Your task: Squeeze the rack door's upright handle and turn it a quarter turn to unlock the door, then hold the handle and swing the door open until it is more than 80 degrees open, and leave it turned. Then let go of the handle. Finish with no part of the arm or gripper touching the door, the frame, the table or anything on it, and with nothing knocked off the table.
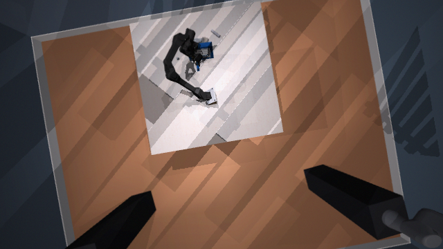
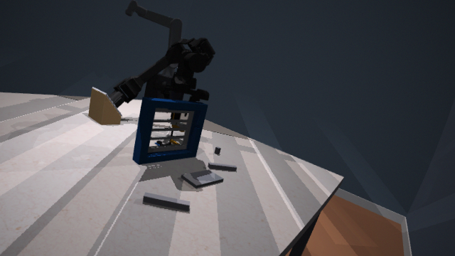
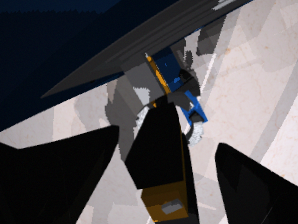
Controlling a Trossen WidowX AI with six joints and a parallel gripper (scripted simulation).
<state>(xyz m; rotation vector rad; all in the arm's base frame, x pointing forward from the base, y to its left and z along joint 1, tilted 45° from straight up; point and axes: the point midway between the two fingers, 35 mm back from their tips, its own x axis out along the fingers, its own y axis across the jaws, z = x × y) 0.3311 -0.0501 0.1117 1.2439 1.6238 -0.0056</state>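
The blue rack frame (image 1: 210, 50) (image 2: 142, 131) (image 3: 40, 50) stands upright on the table, with shelves showing through its opening. In the wrist view the door (image 3: 150, 45) shows edge-on as a dark grey slab running diagonally. Its handle (image 3: 160, 150), a dark bar with an orange end, lies between my fingers. My gripper (image 3: 166, 141) (image 1: 197, 61) is open, with a gap to the handle on each side. In the exterior view the gripper is behind the frame and mostly hidden; only the arm (image 2: 185, 60) shows above it.
The arm's tan wedge base (image 2: 103, 108) (image 1: 211, 97) sits on the table to the left. A flat grey slab (image 2: 202, 178), two grey bars (image 2: 166, 202) (image 2: 222, 166) and a small dark cube (image 2: 217, 151) lie in front of the frame. The table's edge (image 2: 320, 210) runs at the right.
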